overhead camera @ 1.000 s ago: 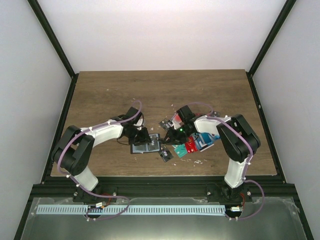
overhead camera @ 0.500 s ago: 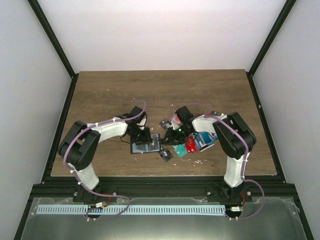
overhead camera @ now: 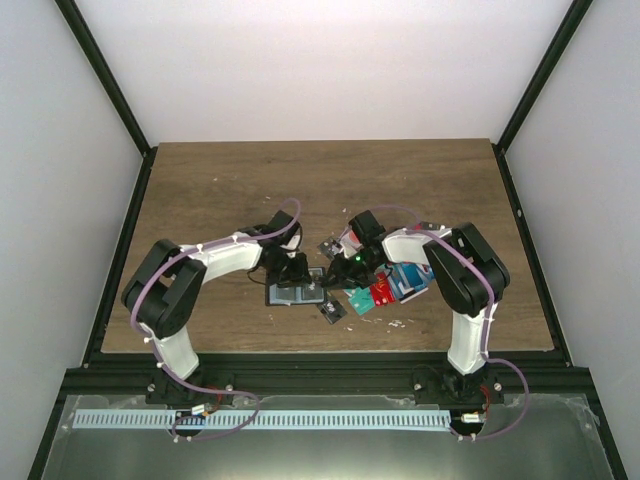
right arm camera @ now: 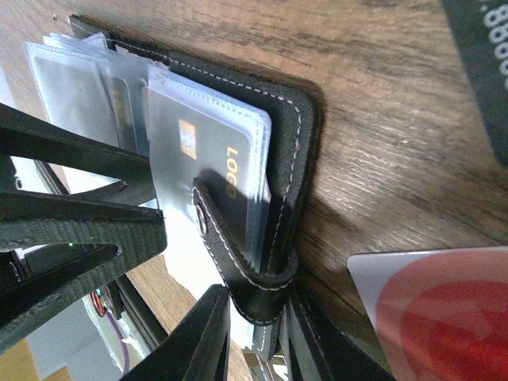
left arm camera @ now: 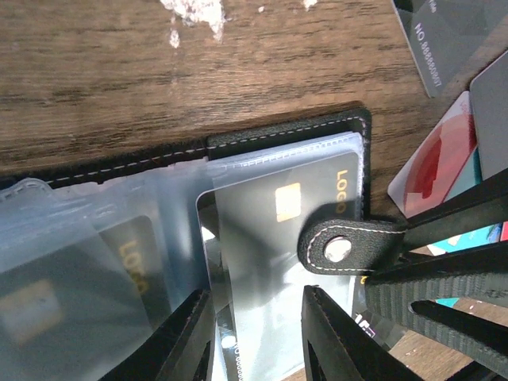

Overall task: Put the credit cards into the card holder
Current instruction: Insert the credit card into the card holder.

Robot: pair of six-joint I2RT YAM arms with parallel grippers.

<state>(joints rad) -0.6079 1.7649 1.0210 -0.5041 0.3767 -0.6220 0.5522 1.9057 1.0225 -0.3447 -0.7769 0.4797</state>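
Note:
The card holder [overhead camera: 297,292] lies open on the table between my two grippers, its black stitched cover [left arm camera: 278,139] under clear sleeves. A grey credit card with a gold chip [left arm camera: 270,230] sits in the top sleeve [right arm camera: 206,151]. My left gripper [left arm camera: 255,305] hovers over that card with its jaws apart, and nothing is pinched between them. My right gripper [right arm camera: 258,305] is shut on the snap tab [right arm camera: 238,262] at the holder's right edge. More credit cards [overhead camera: 388,285], red, teal and blue, lie in a pile under my right arm.
A white card with a red circle [right arm camera: 429,309] lies just right of the holder. A black card [left arm camera: 444,40] lies farther back. One loose dark card [overhead camera: 331,311] sits in front of the holder and another [overhead camera: 330,246] behind it. White crumbs [left arm camera: 190,9] dot the wood.
My left arm has swung right, and the holder has slid slightly right with it, closer to my right gripper. The right gripper has stayed shut on the tab.

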